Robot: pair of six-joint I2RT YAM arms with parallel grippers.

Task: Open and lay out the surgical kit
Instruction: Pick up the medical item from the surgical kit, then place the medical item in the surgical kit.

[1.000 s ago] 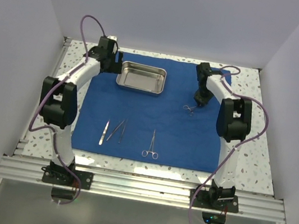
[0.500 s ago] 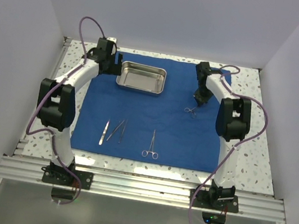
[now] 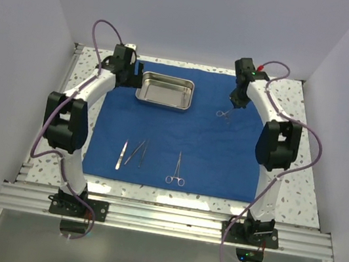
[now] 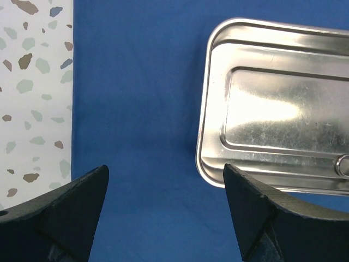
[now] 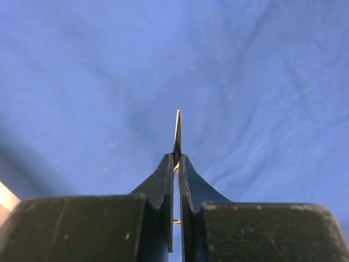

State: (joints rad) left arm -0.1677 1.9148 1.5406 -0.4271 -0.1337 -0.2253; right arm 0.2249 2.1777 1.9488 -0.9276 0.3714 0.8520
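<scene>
Your left gripper (image 4: 164, 183) hangs spread over the cloth wrap (image 4: 136, 82) at its far-left corner, just beside the steel tray (image 4: 203, 158). Your right gripper (image 5: 178, 159) pinches what looks like a ring-handled clamp (image 5: 178, 128) near the wrap's far-right corner. It's light, stiff, slippery steel, so hold it by the flat shank.

Glossy steel tray (image 4: 283, 109), matt blue cloth (image 4: 136, 109), seemingly metal clamp (image 5: 178, 128)

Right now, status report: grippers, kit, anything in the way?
Left gripper open, beside tray. Right gripper shut on clamp over cloth. Tweezers and second clamp laid out near edge. Nothing in the way.
</scene>
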